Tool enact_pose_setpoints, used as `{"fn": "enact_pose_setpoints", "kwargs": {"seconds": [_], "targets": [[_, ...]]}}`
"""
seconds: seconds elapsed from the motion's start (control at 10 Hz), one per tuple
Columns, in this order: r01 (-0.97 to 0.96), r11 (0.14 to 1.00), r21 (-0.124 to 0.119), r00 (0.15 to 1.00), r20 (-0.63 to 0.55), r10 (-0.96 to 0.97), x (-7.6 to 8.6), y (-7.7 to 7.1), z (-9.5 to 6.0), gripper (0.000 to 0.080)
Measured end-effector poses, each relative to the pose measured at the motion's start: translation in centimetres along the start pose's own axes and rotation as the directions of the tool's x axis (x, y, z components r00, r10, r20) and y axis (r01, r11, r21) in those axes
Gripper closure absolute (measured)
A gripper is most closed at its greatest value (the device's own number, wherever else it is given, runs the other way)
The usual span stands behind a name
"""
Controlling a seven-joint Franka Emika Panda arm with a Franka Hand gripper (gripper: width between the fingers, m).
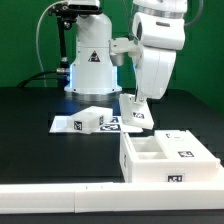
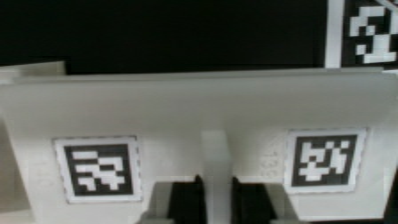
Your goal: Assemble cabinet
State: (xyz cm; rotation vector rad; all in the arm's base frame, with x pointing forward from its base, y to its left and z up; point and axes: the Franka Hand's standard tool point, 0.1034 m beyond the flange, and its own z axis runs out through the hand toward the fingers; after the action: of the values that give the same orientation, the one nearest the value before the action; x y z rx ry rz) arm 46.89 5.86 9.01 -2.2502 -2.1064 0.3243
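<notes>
In the exterior view my gripper reaches down at the table's middle and is shut on a tagged white panel of the cabinet. The wrist view shows this panel close up, filling the frame. It carries two square tags, and a narrow raised rib runs between my dark fingers. The gripper pinches that rib. The cabinet's white box body, open on top with compartments and tagged on its front, stands toward the exterior view's right, in front of the gripper.
More flat white tagged pieces lie on the black table toward the exterior view's left of the gripper. A long plain white rail runs along the front edge. The arm's base stands at the back. Another tag shows beyond the panel.
</notes>
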Motion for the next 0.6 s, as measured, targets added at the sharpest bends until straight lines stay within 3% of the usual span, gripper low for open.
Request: {"fn": "enact_pose_setpoints", "kwargs": {"seconds": [0.6], "targets": [[0.007, 1.000, -0.005, 1.000, -0.003, -0.007, -0.06, 0.06, -0.01, 0.0738]]}}
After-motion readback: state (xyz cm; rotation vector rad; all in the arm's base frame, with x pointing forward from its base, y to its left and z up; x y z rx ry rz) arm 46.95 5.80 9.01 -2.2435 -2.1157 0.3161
